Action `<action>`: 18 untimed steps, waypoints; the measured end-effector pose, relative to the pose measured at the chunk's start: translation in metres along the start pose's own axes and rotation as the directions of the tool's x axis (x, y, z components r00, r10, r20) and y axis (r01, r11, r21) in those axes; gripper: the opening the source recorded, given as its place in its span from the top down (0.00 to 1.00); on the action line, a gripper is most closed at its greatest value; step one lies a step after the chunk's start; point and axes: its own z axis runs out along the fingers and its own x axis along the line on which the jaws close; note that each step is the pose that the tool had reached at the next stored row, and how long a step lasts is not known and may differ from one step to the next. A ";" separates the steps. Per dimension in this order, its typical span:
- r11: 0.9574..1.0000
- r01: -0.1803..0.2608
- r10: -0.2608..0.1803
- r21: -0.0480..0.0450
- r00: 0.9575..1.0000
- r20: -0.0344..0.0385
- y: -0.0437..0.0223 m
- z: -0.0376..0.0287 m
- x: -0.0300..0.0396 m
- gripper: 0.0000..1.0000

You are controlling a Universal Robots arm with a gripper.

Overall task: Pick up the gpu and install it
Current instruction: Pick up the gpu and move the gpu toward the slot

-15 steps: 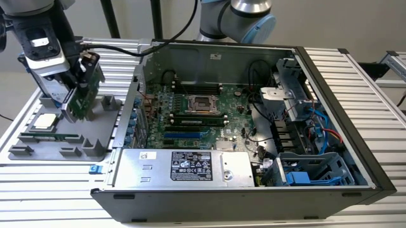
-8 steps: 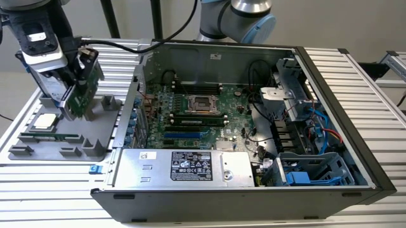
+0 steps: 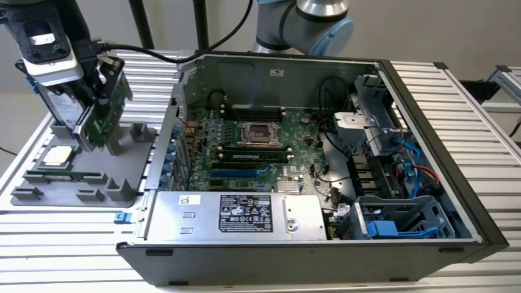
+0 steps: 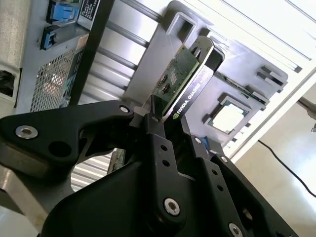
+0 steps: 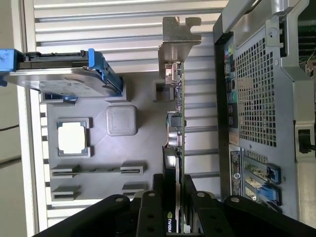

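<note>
Exterior view: gripper (image 3: 99, 76) sits over the grey holder tray (image 3: 82, 192) at the exterior view's left, just beside the open computer case (image 3: 269, 259). Jaws are clamped on the gpu (image 3: 104, 116) — card on edge, hanging lengthwise w/ a slight tilt, low end near the tray; can't tell if it is clear of the tray slot. Second wrist view confirms the grip: fingers (image 4: 160, 148) pinch the long upper edge near its middle, green board on one side, black shroud on the other. First wrist view shows the card edge-on, w/ the metal bracket (image 5: 173, 44) at one end and the hard drive (image 5: 64, 79) standing apart in its own slot. Handling, judged: light, stiff, thin. Board face is fragile — small parts and the contact strip shouldn't be squeezed or knocked. Shroud plastic looks smooth, poss. slippery. Bracket end is prob. the heavier, so an end hold may let the card pivot; a flat pinch across board and shroud, clear of the contacts, looks the sound place.
</note>
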 end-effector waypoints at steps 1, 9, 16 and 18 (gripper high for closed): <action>1.000 0.000 0.000 0.000 1.000 0.000 0.0001 -0.0012 0.0000 1.00; 1.000 0.000 0.000 0.000 1.000 0.000 0.0005 -0.0100 -0.0002 1.00; 1.000 0.000 0.000 0.000 1.000 0.000 0.0008 -0.0173 -0.0003 1.00; 1.000 0.000 0.000 0.000 1.000 0.000 0.0009 -0.0194 -0.0003 1.00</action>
